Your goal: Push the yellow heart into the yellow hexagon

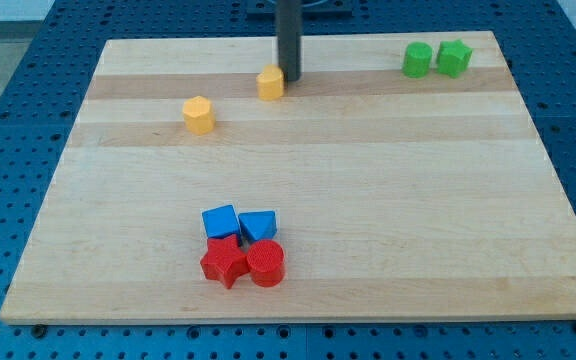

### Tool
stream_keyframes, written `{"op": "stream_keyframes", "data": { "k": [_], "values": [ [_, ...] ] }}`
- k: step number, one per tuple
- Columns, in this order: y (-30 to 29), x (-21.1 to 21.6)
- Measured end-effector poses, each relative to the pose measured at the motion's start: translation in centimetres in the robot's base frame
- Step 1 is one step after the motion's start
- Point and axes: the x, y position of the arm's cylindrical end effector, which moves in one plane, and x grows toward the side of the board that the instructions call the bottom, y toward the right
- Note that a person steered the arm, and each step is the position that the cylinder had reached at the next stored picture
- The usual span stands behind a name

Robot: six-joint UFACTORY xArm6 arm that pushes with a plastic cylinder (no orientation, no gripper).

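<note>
The yellow heart (270, 82) lies near the view's top, a little left of centre. The yellow hexagon (198, 114) lies to its lower left, with a gap of bare wood between them. My tip (289, 77) stands right against the heart's right side, at the end of the dark rod that comes down from the view's top.
Two green blocks (436, 59) sit side by side at the top right. Two blue blocks (239, 223) and, touching them below, a red star (224, 263) and a red cylinder (266, 264) form a cluster near the bottom centre. The wooden board (368, 180) rests on a blue perforated table.
</note>
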Motion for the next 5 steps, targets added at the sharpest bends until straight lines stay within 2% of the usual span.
{"op": "stream_keyframes", "data": {
  "k": [2, 3, 5],
  "values": [
    [-7.1, 4.3],
    [-7.1, 5.1],
    [4.5, 5.6]
  ]
}}
